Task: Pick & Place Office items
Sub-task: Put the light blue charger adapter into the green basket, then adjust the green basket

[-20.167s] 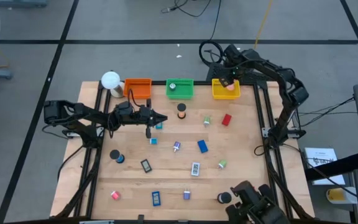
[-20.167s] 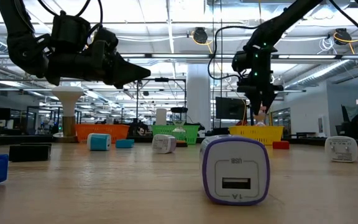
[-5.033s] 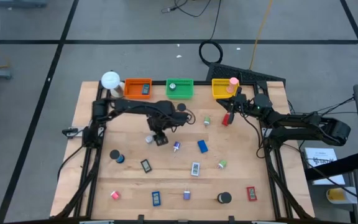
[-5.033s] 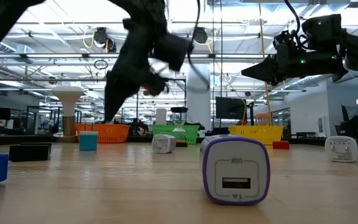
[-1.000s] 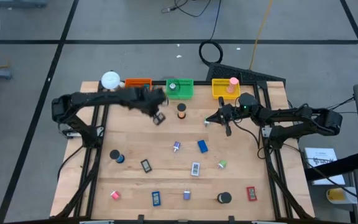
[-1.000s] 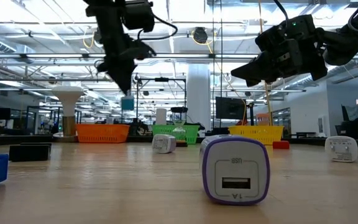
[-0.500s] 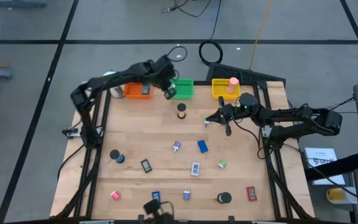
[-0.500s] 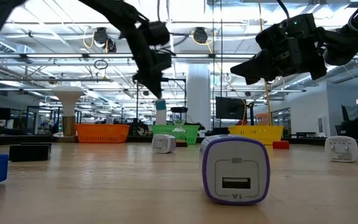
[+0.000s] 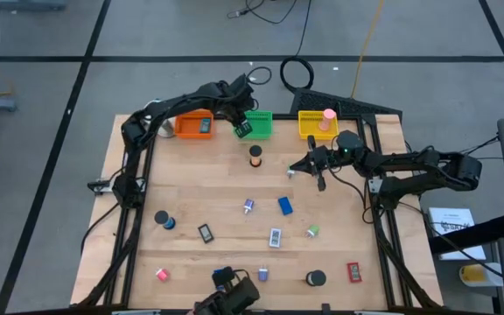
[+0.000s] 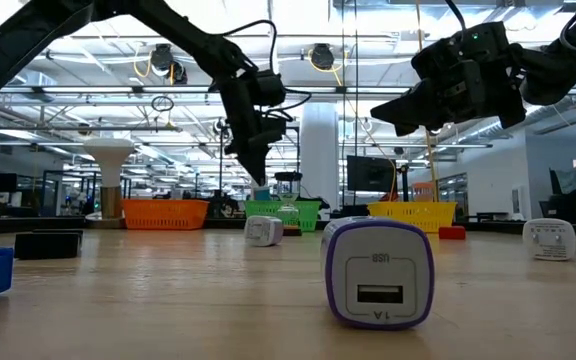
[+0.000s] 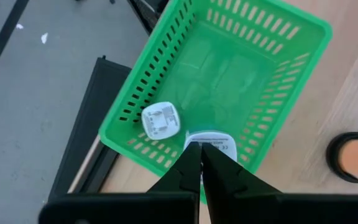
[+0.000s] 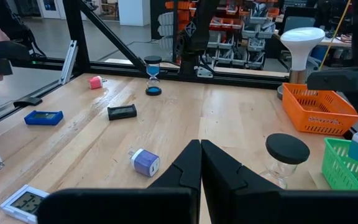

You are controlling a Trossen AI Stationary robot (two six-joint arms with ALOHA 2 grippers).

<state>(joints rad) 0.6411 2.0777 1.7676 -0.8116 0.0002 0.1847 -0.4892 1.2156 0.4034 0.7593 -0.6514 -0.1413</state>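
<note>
My left gripper (image 9: pixel 242 130) hangs over the near left part of the green tray (image 9: pixel 255 123), shut on a small blue-and-white piece (image 11: pixel 211 140). A white cube (image 11: pixel 161 119) lies on the floor of that tray (image 11: pixel 241 68). My right gripper (image 9: pixel 294 169) hovers above the table's far right part. It is level, points toward the left edge, and is shut with nothing between its fingers (image 12: pixel 201 146). A black-topped round piece (image 9: pixel 255 156) stands on the table between the two grippers. My left gripper pinches the blue-and-white piece (image 11: pixel 211 140) between its two fingers, at their free ends. The fingers come from above and point down into the tray. The piece (image 10: pixel 259 187) hangs below them, lifted clear above the tray's rim.
An orange tray (image 9: pixel 194 125) and a yellow tray (image 9: pixel 317 126) with a pink roll flank the green one at the far edge. Loose pieces lie mid-table: blue (image 9: pixel 285 206), purple-white (image 9: pixel 248 206), black (image 9: pixel 206 233), white (image 9: pixel 275 237), green (image 9: pixel 312 231), red (image 9: pixel 353 272).
My left gripper has picked up the blue-and-white piece from the table's middle and carried it toward the far edge and a little to the right. It now stands over the green tray, and the piece is in its fingers, clear of the table.
</note>
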